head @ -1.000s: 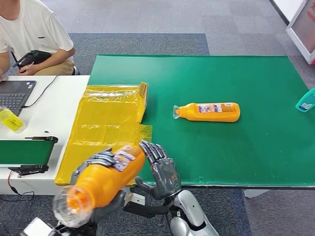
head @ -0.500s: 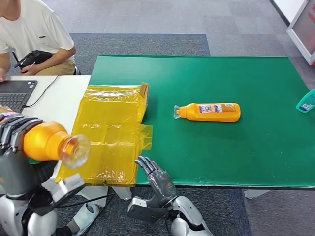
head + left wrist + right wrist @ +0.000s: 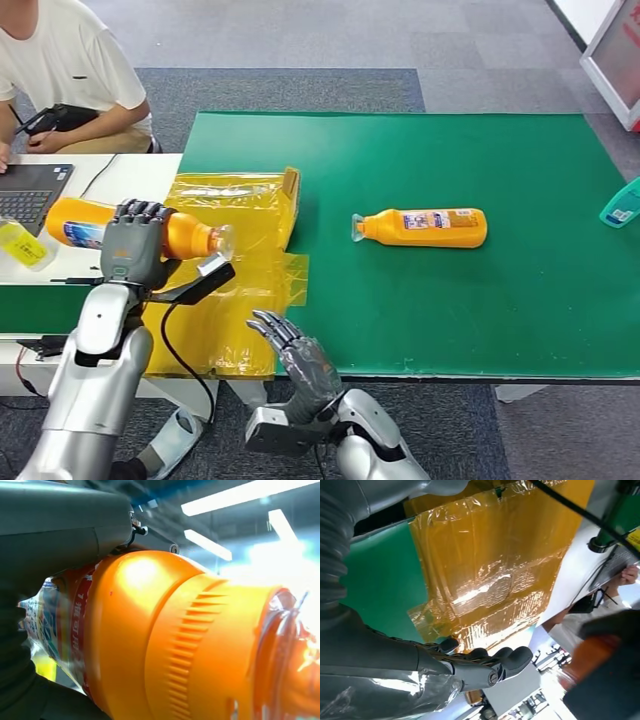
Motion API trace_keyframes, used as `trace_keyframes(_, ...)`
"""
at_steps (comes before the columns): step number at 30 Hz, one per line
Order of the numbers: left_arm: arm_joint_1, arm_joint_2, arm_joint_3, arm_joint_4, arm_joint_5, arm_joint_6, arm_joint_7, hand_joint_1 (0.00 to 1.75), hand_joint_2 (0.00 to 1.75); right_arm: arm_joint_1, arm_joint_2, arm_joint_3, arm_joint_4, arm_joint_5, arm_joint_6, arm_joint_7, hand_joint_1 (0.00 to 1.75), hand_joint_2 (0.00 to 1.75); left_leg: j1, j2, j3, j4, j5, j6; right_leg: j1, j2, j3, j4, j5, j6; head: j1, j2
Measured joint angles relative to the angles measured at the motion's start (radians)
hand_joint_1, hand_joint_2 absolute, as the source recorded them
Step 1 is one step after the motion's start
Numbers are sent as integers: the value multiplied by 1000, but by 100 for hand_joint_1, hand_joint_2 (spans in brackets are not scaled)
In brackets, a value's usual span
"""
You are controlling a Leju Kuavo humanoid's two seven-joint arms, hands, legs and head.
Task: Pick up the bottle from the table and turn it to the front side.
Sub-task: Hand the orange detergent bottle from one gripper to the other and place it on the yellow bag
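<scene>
My left hand [image 3: 134, 243] grips an orange bottle [image 3: 79, 222] around its middle and holds it level above the white table, its clear cap [image 3: 222, 238] pointing right over the yellow sheet. The left wrist view shows that bottle [image 3: 158, 635] up close, with its ribbed orange neck and clear cap. A second orange bottle [image 3: 423, 228] lies on its side on the green mat [image 3: 468, 150], label up, cap to the left. My right hand [image 3: 296, 355] hovers at the mat's near edge with fingers spread and nothing in it; the right wrist view shows those fingers [image 3: 497, 660].
A crinkled yellow plastic sheet [image 3: 226, 270] covers the seam between the white table [image 3: 121, 205] and the mat. A person [image 3: 72, 70] sits at the far left behind a laptop [image 3: 30, 192]. A teal bottle [image 3: 623, 205] lies at the mat's right edge.
My left arm swung up and leftward with the bottle, turning its cap from facing the camera to pointing right. My right hand dropped back slightly toward the mat's near edge.
</scene>
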Motion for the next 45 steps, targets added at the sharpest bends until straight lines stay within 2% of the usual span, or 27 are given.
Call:
trace_keyframes(5, -90, -2, -25, 220, 21, -71, -43, 175, 175, -1, -1, 14, -28, -6, 29, -16, 0, 175, 0, 0, -2, 0, 0, 0, 0, 0, -2, 0, 0, 0, 0, 0)
trace_keyframes(10, -166, -30, -71, 383, 115, -166, -60, 175, 175, -2, -1, 25, -56, -47, 86, -16, 0, 175, 0, 0, -3, 0, 0, 0, 0, 0, -3, 0, 0, 0, 0, 0)
trace_keyframes(13, -210, -47, -92, 467, 165, -187, -59, 175, 175, -2, -2, 30, -69, -66, 106, -23, 0, 175, 0, 0, -3, 0, 0, 0, 0, 0, -3, 0, 0, 0, 0, 0)
trace_keyframes(25, -295, -68, -128, 622, 178, -210, -39, 174, 175, -2, -9, 49, -106, -77, 125, -24, 0, 175, 0, 0, -4, 0, 0, 0, 0, 0, -3, 0, 0, 0, 0, 0)
trace_keyframes(26, -300, -70, -133, 632, 179, -208, -39, 170, 175, -1, -10, 49, -109, -78, 128, -24, 0, 175, 0, 0, -4, 0, 0, 0, 0, 0, -3, 0, 0, 0, 0, 0)
trace_keyframes(30, -317, -80, -152, 661, 182, -210, -42, 94, 175, 1, -11, 50, -121, -78, 134, -21, 0, 175, 0, 0, -4, 0, 0, 0, 0, 0, -3, 0, 0, 0, 0, 0)
trace_keyframes(31, -319, -83, -157, 667, 183, -211, -42, 93, 175, 2, -12, 50, -124, -78, 136, -21, 0, 175, 0, 0, -4, 0, 0, 0, 0, 0, -3, 0, 0, 0, 0, 0)
trace_keyframes(34, -322, -89, -167, 682, 186, -212, -42, 152, 175, 3, -13, 50, -132, -78, 142, -20, 0, 175, 0, 0, -4, 0, 0, 0, 0, 0, -3, 0, 0, 0, 0, 0)
trace_keyframes(35, -322, -90, -168, 686, 187, -213, -42, 143, 175, 3, -13, 51, -135, -78, 143, -20, 0, 175, 0, 0, -4, 0, 0, 0, 0, 0, -3, 0, 0, 0, 0, 0)
trace_keyframes(36, -323, -91, -169, 689, 187, -214, -42, 101, 175, 4, -13, 51, -136, -78, 144, -20, 0, 175, 0, 0, -4, 0, 0, 0, 0, 0, -3, 0, 0, 0, 0, 0)
trace_keyframes(38, -325, -93, -173, 697, 195, -223, -42, 14, 87, 4, -14, 52, -137, -78, 145, -20, 0, 175, 0, 0, -4, 0, 0, 0, 0, 0, -3, 0, 0, 0, 0, 0)
trace_keyframes(39, -327, -93, -175, 701, 201, -229, -42, 0, 44, 4, -14, 52, -137, -78, 146, -20, 0, 175, 0, 0, -4, 0, 0, 0, 0, 0, -3, 0, 0, 0, 0, 0)
trace_keyframes(40, -330, -93, -176, 706, 208, -235, -42, 0, 0, 4, -14, 53, -137, -78, 147, -20, 0, 175, 0, 0, -4, 0, 0, 0, 0, 0, -3, 0, 0, 0, 0, 0)
trace_keyframes(45, -335, -92, -182, 730, 246, -245, -54, 0, 0, 3, -15, 57, -137, -78, 151, -19, 0, 175, 0, 0, -4, 0, 0, 0, 0, 0, -3, 0, 0, 0, 0, 0)
